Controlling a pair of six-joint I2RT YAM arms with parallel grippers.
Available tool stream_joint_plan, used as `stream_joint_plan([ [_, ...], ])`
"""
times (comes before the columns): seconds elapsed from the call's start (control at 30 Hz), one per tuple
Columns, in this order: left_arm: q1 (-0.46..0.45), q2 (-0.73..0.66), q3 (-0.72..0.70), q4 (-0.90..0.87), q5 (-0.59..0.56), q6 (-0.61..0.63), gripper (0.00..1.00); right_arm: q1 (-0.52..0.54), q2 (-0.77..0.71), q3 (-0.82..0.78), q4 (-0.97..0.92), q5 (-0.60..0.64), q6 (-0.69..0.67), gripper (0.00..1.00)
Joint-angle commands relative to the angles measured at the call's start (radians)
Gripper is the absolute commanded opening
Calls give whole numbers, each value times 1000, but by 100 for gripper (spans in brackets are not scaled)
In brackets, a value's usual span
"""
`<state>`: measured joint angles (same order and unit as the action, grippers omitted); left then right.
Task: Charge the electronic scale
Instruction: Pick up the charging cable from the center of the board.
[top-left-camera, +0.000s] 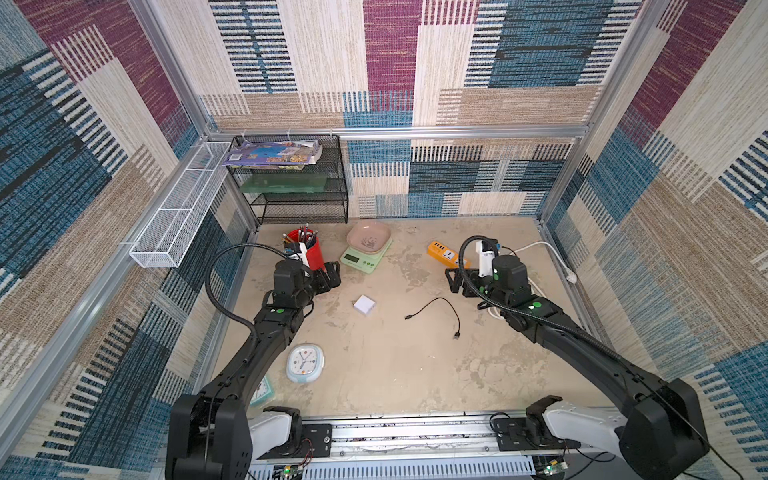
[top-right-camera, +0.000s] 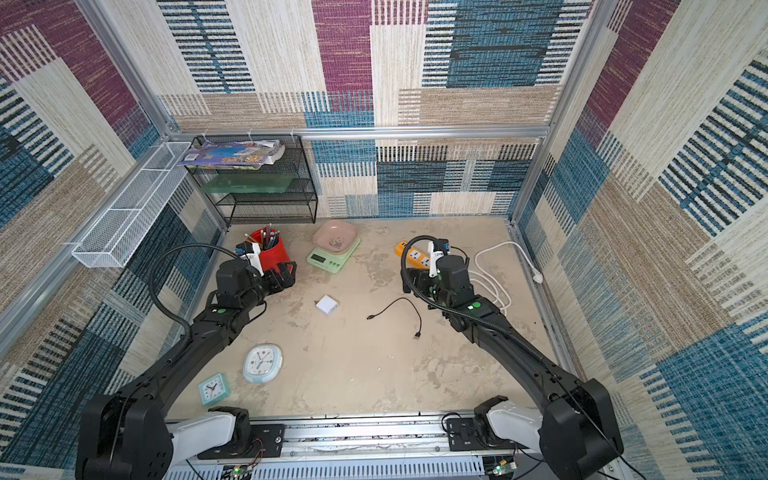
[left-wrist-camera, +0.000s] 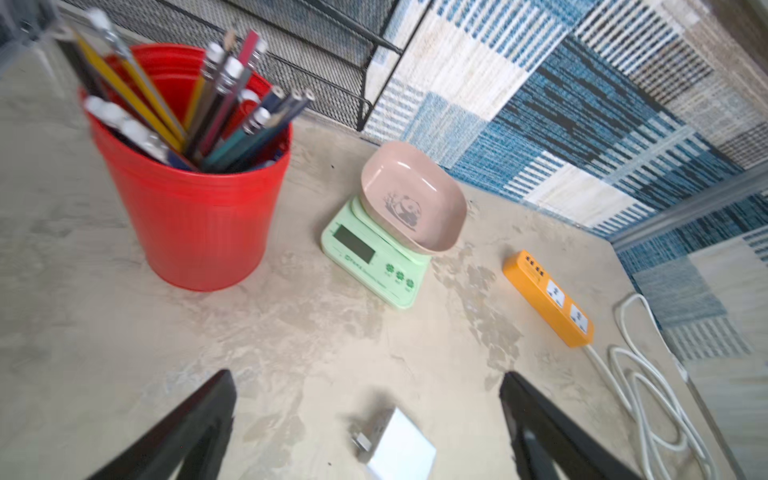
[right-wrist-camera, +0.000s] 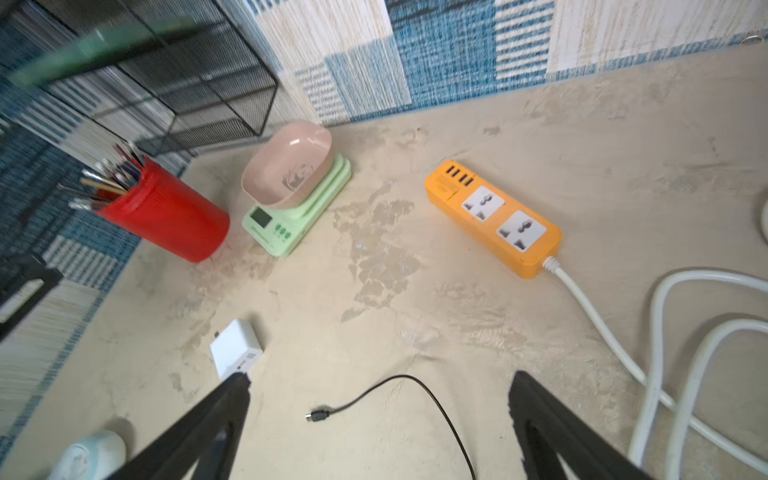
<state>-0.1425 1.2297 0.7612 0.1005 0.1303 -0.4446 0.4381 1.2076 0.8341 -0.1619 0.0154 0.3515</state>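
Bench (top-left-camera: 395, 374) holdings: electronic scale (top-left-camera: 365, 253) at the far side, left of centre, both claws released.
Scale: mint body, display facing near, pink panda tray (left-wrist-camera: 411, 199) seated on top; stands between red pencil cup (top-left-camera: 309, 249) on its left and orange power strip (top-left-camera: 446, 254) on its right, apart from both. White charger block (top-left-camera: 365, 305) and black cable (top-left-camera: 440, 313) lie loose mid-bench, near each other but not touching, both cable plugs on the surface. Left claw (top-left-camera: 332, 276) – spread wide, empty, just right of the cup. Right claw (top-left-camera: 453, 280) – spread wide, empty, by the strip's near end. Pale-blue clock (top-left-camera: 305, 363) near left.
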Motion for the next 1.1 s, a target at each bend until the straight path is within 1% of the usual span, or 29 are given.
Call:
stream_joint_plan([
  [0.0, -38, 33, 26, -8, 91, 3, 99, 61, 44, 16, -112, 130, -34, 99],
  [0.17, -71, 60, 39, -7, 127, 46, 99, 117, 97, -16, -134, 205, 1, 99],
  [0.27, -80, 66, 41, 1, 148, 61, 98, 117, 119, -46, -133, 235, 42, 100],
  [0.37, -93, 65, 44, 7, 163, 81, 97, 108, 143, -77, -124, 238, 69, 99],
  [0.53, -111, 70, 50, 11, 169, 87, 97, 72, 205, -80, -131, 214, 80, 91],
  [0.67, -118, 73, 52, 11, 169, 86, 97, 64, 237, -81, -118, 197, 74, 89],
  [0.77, -121, 77, 56, 11, 170, 84, 97, 56, 260, -79, -107, 177, 64, 84],
  [0.87, -124, 84, 62, 10, 165, 76, 96, 61, 280, -67, -108, 172, 57, 78],
  [1.07, -127, 86, 66, 6, 154, 69, 96, 74, 324, -55, -95, 178, 46, 70],
])
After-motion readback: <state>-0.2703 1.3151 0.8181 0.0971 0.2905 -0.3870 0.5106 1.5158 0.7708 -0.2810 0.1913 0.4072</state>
